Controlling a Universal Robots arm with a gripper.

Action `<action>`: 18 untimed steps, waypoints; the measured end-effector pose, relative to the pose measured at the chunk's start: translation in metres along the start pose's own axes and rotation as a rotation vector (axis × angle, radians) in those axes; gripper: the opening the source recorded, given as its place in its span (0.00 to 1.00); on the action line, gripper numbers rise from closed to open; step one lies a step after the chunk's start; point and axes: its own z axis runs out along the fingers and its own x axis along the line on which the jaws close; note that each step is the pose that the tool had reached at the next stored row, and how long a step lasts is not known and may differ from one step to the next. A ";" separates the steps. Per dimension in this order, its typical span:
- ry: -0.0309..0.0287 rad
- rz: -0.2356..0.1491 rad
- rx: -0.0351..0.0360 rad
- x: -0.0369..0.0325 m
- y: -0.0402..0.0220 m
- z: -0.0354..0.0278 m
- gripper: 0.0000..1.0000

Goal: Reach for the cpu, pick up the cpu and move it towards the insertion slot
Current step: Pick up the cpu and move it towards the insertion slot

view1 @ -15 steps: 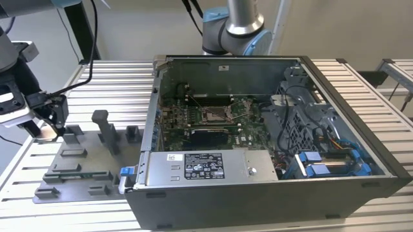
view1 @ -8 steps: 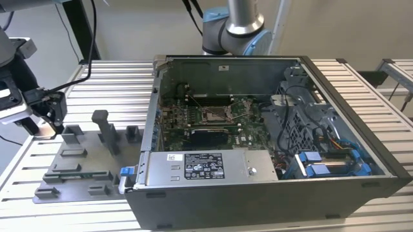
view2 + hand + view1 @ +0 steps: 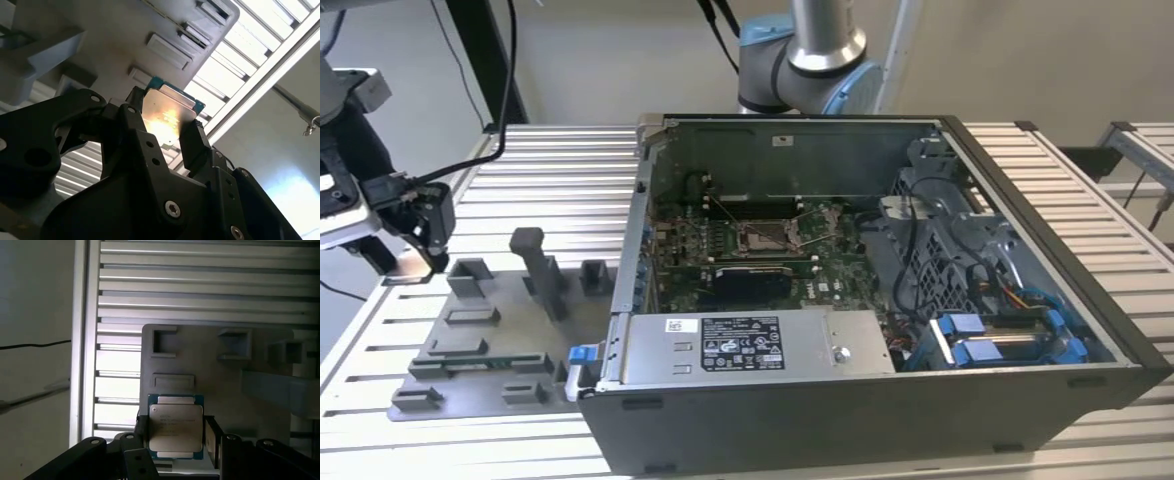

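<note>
The cpu is a thin square chip with a pale silver face and a green rim, and it sits clamped between my black fingers. My gripper is shut on it, above the back corner of the grey fixture plate. In the second wrist view the cpu glints in the gripper. In the exterior view the gripper hangs at the far left, above the plate's back corner. The insertion slot, a silver-framed socket on the green board, lies inside the open computer case, well to the exterior view's right.
The grey fixture plate carries several raised blocks and a tall post. The case's grey wall stands between the plate and the socket. A power supply, cables and blue drive bays fill the case's near side. Slatted aluminium table lies all around.
</note>
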 end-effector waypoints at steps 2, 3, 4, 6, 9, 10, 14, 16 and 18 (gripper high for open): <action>0.0001 0.000 0.0000 0.0000 0.0001 -0.0015 0.00; 0.0001 0.000 0.0000 0.0001 0.0001 -0.0021 0.00; 0.0000 0.000 0.0000 0.0001 0.0001 -0.0028 0.00; 0.0001 0.000 0.0001 0.0002 0.0002 -0.0045 0.00; 0.0001 0.000 0.0000 0.0003 0.0004 -0.0075 0.00; 0.0002 0.000 0.0001 0.0003 0.0005 -0.0086 0.00; 0.0000 0.000 0.0000 0.0006 0.0006 -0.0112 0.00; 0.0002 0.000 0.0001 0.0007 0.0007 -0.0124 0.00; 0.0001 0.000 0.0001 0.0007 0.0008 -0.0135 0.00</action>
